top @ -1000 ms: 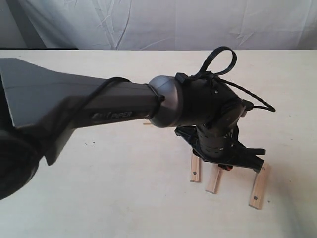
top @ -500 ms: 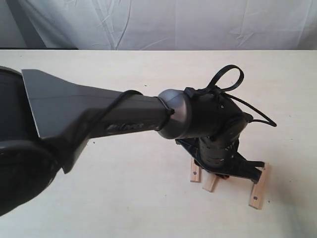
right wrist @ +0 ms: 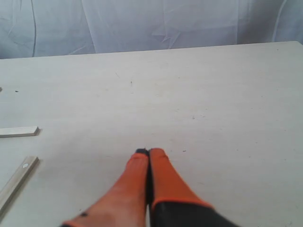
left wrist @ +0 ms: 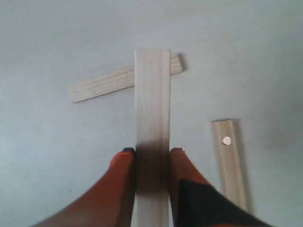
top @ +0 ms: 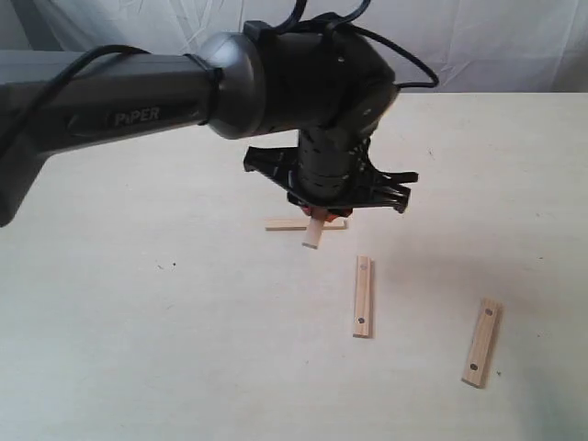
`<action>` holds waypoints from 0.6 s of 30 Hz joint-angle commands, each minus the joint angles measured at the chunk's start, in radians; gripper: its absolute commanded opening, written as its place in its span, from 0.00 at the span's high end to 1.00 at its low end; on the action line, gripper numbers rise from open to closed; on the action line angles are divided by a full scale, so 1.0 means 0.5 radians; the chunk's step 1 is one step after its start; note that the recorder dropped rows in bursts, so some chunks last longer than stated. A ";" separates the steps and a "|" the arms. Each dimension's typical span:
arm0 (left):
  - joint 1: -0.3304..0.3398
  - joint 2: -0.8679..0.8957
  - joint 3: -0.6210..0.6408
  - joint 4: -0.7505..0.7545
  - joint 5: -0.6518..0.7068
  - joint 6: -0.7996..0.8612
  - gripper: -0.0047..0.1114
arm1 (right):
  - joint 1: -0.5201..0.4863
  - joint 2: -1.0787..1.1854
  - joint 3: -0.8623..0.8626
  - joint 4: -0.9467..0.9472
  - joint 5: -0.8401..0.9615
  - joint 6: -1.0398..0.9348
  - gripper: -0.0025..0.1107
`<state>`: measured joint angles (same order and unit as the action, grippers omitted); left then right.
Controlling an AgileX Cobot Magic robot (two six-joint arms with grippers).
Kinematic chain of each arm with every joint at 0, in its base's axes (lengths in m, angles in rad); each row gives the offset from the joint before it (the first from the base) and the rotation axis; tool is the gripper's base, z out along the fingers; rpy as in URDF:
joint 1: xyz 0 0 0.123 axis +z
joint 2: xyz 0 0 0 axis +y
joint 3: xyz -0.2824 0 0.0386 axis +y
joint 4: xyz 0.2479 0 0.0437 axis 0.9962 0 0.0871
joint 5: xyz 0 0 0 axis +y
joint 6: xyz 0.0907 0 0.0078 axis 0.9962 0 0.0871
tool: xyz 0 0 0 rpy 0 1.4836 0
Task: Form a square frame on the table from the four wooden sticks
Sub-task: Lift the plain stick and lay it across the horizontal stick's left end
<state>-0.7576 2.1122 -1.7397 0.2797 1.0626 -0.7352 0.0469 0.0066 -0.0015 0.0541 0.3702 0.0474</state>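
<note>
My left gripper is shut on a plain wooden stick, held above the table. Below it a second plain stick lies flat, and the held stick crosses over one end of it. Two sticks with dark end holes lie apart nearer the front: one in the middle, one at the right. My right gripper is shut with nothing in it; it does not show in the exterior view. No square frame is formed.
The left arm stretches in from the left above the table. A white cloth backdrop hangs behind the far edge. In the right wrist view a plain stick end and a holed stick lie to one side.
The left gripper has lifted the plain stick from between the two holed sticks and carried it back and left, over the end of the other plain stick.
</note>
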 commanded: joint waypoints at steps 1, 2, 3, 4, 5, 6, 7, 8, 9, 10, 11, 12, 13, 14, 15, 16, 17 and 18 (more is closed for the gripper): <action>0.132 -0.030 0.205 -0.121 -0.070 -0.030 0.96 | -0.011 -0.013 0.003 -0.002 -0.031 -0.007 0.99; 0.155 -0.039 0.255 -0.153 -0.115 -0.030 0.96 | -0.011 -0.013 0.003 -0.002 -0.031 -0.007 0.99; 0.172 -0.049 0.305 -0.178 -0.164 -0.034 0.96 | -0.011 -0.013 0.003 -0.002 -0.031 -0.007 0.99; 0.185 -0.058 0.341 -0.191 -0.200 -0.034 0.96 | -0.011 -0.013 0.003 -0.002 -0.031 -0.007 0.99; 0.196 -0.062 0.386 -0.192 -0.240 -0.034 0.96 | -0.011 -0.013 0.003 -0.002 -0.031 -0.007 0.99; 0.206 -0.062 0.430 -0.187 -0.277 -0.034 0.96 | -0.011 -0.013 0.003 -0.002 -0.031 -0.007 0.99; 0.216 -0.062 0.470 -0.183 -0.312 -0.034 0.96 | -0.011 -0.013 0.003 -0.002 -0.031 -0.007 0.99; 0.224 -0.062 0.507 -0.179 -0.359 -0.034 0.96 | -0.011 -0.013 0.003 -0.002 -0.031 -0.007 0.99; 0.233 -0.062 0.545 -0.179 -0.417 -0.034 0.96 | -0.011 -0.013 0.003 -0.002 -0.031 -0.007 0.99; 0.252 -0.062 0.604 -0.179 -0.514 -0.034 0.96 | -0.011 -0.013 0.003 -0.002 -0.031 -0.007 0.99; 0.256 -0.062 0.630 -0.179 -0.549 -0.045 0.96 | -0.011 -0.013 0.003 -0.002 -0.031 -0.007 0.99; 0.276 -0.059 0.666 -0.176 -0.601 -0.055 0.96 | -0.011 -0.013 0.003 -0.002 -0.031 -0.007 0.99; 0.290 -0.059 0.677 -0.176 -0.627 -0.065 0.96 | -0.011 -0.013 0.003 -0.002 -0.031 -0.007 0.99; 0.297 -0.059 0.688 -0.167 -0.672 -0.065 0.96 | -0.011 -0.013 0.003 -0.002 -0.031 -0.007 0.99; 0.297 -0.059 0.688 -0.141 -0.685 -0.065 0.96 | -0.011 -0.013 0.003 -0.002 -0.031 -0.007 0.99; 0.297 -0.059 0.688 -0.118 -0.714 -0.065 0.96 | -0.011 -0.013 0.003 -0.002 -0.031 -0.007 0.99; 0.297 -0.059 0.688 -0.118 -0.723 -0.065 0.96 | -0.011 -0.013 0.003 -0.002 -0.031 -0.007 0.99; 0.297 -0.052 0.688 -0.122 -0.728 -0.065 0.96 | -0.011 -0.013 0.003 -0.002 -0.031 -0.007 0.99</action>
<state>-0.6100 2.0949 -1.3994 0.2103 0.7150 -0.7588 0.0469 0.0066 -0.0015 0.0541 0.3702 0.0474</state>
